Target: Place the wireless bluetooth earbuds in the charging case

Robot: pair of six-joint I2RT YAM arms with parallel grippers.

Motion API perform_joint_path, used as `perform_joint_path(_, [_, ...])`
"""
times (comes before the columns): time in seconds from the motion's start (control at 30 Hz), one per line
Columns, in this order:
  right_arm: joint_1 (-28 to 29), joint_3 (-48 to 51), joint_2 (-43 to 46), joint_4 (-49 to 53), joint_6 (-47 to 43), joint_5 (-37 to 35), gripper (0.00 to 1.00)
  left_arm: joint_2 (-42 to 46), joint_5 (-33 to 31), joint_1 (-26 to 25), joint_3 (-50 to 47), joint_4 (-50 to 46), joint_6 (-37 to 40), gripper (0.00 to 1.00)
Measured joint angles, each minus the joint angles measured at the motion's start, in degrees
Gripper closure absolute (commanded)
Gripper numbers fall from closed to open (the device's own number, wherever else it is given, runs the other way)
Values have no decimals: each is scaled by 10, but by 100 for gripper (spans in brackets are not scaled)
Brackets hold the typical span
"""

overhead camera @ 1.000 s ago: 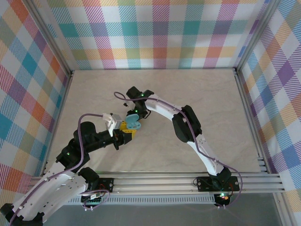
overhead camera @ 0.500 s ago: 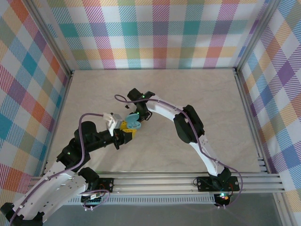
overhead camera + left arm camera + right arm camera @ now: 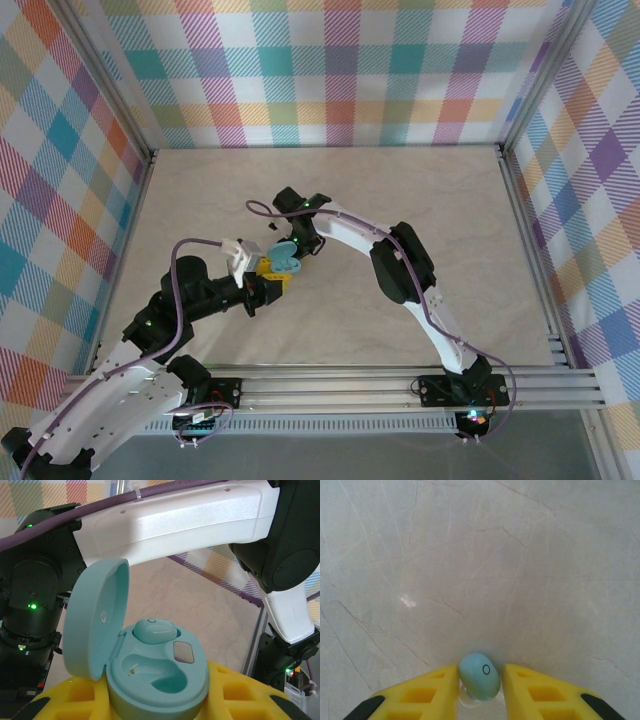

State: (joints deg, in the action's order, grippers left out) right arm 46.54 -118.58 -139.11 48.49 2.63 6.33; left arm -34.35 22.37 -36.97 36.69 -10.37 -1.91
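— Any writing you can read here?
— None. You'll find only a small ring mark on the earbud [image 3: 480,676], and a tiny emblem inside the lid [image 3: 97,630] of the charging case [image 3: 165,692], too small to read.

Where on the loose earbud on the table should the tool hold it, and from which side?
Grip the earbud across its narrow rounded sides, coming down from above: it lies on the table with its marked face up, and the right tool flanks those sides.
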Motion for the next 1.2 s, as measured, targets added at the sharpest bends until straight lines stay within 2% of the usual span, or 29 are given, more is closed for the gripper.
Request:
perform_joint_path(0.27, [-15,34,20,-7,31,0,73,-12,-2,0,0,3,0,100])
perform_joint_path(0.5, [-66,139,87,-10,57,1,74,-40,-2,0,0,29,-5,100])
perform_joint_path(0.87, [-138,339,239,-59,83,17,74,-86,1,0,-5,75,-28,100])
perform_joint_path(1.2, [-172,435,297,-77,89,17,74,-113,5,0,-26,112,-39,100])
